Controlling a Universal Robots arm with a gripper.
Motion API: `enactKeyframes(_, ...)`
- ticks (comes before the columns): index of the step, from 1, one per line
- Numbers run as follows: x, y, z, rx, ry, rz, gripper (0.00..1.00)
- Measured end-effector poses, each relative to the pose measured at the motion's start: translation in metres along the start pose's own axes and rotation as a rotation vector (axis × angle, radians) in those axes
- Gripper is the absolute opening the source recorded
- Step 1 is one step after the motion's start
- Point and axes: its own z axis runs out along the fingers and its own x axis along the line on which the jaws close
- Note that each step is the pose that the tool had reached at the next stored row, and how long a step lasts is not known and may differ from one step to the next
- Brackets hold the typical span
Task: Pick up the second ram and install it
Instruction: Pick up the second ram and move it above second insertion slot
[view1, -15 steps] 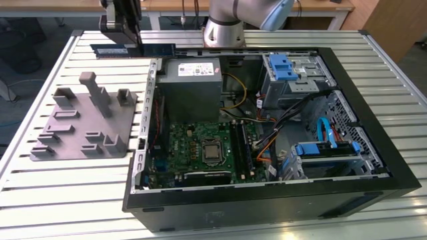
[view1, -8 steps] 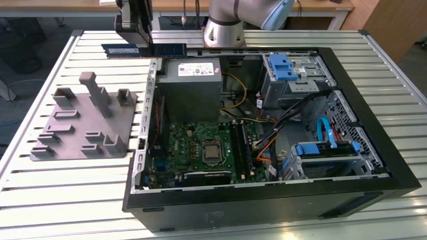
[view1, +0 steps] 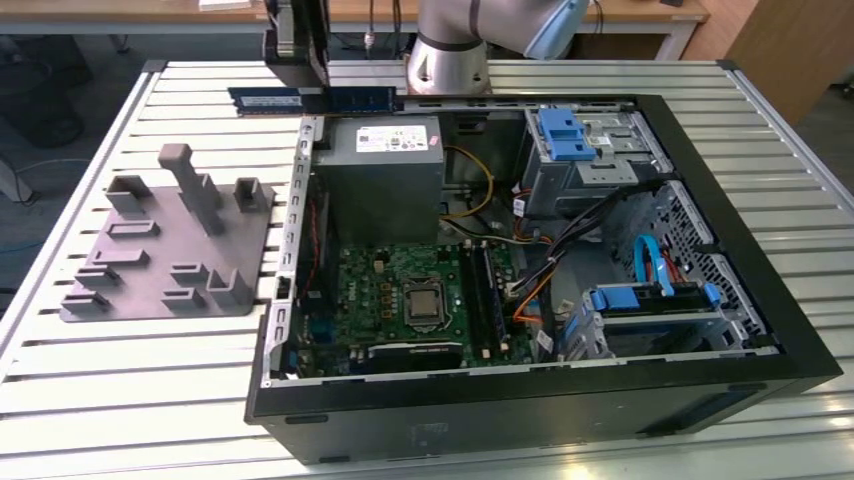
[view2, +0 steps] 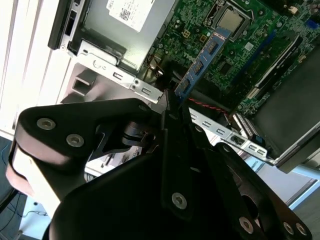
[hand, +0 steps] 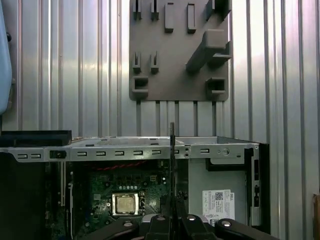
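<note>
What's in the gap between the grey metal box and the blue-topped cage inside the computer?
Loose cables, yellow among them, run between the power supply and the drive cage in the exterior view.

Table (view1: 120, 400): pale metal top, long slats with dark grooves between, running across exterior view. Open black computer case (view1: 534, 405) lying on its side, open face up, from mid-table toward exterior view's right. Grey fixture plate (view1: 140, 262) flat on slats just beside case, on exterior view's left; grey blocks (view1: 227, 287) of differing heights standing on plate. Blue memory stick held in gripper, clear of table. Silver arm base (view1: 447, 65) at far edge, near stick
</note>
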Motion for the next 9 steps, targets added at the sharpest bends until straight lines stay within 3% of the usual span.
enactKeyframes(9, -0.0005, -0.0214, -0.0001, -0.0004, -0.0001, 0.000, 0.14)
